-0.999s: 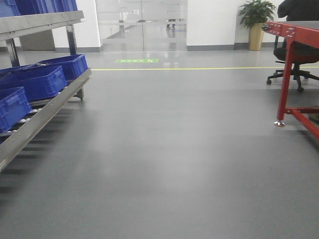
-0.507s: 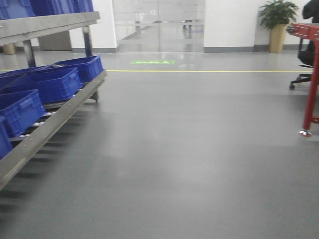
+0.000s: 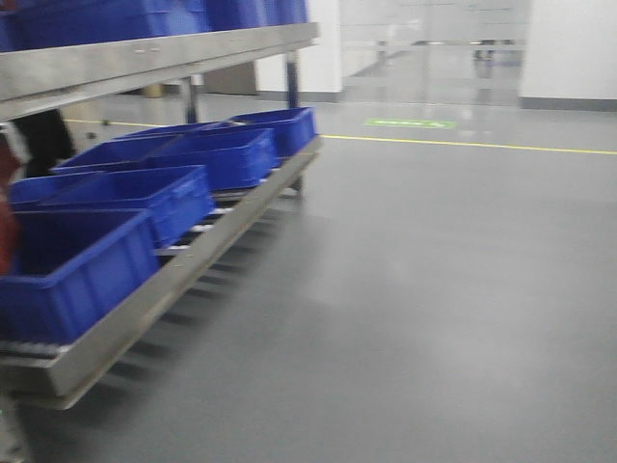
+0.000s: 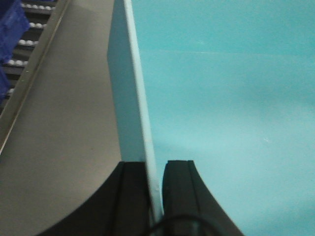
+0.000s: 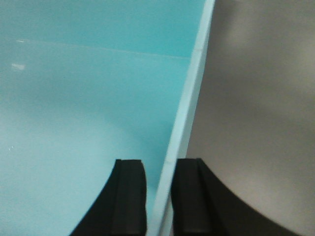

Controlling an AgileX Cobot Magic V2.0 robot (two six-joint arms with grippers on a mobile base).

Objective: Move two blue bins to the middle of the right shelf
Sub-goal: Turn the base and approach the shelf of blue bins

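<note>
1. Far left in the front view there's a slanted grey metal roller rack. Its lower level holds a row of dark blue plastic crates sitting one behind the other, and there are more blue crates on the upper shelf.
2. Right of the rack it's plain grey floor, with a thin yellow floor line running across the back.
3. Just behind that line there's a green floor marking. It has writing on it, but it's too blurred to read. I can't see any brands or labels on the crates either.
4. Left wrist view: the left gripper has its black fingers pinched together on the thin side wall of a light turquoise plastic bin. The inside of the bin is to the right of the wall, with floor and rack rollers to the left.
5. Right wrist view: the right gripper is clamped the same way on a turquoise bin wall. Here the inside of the bin is on the left and bare floor on the right.
</note>
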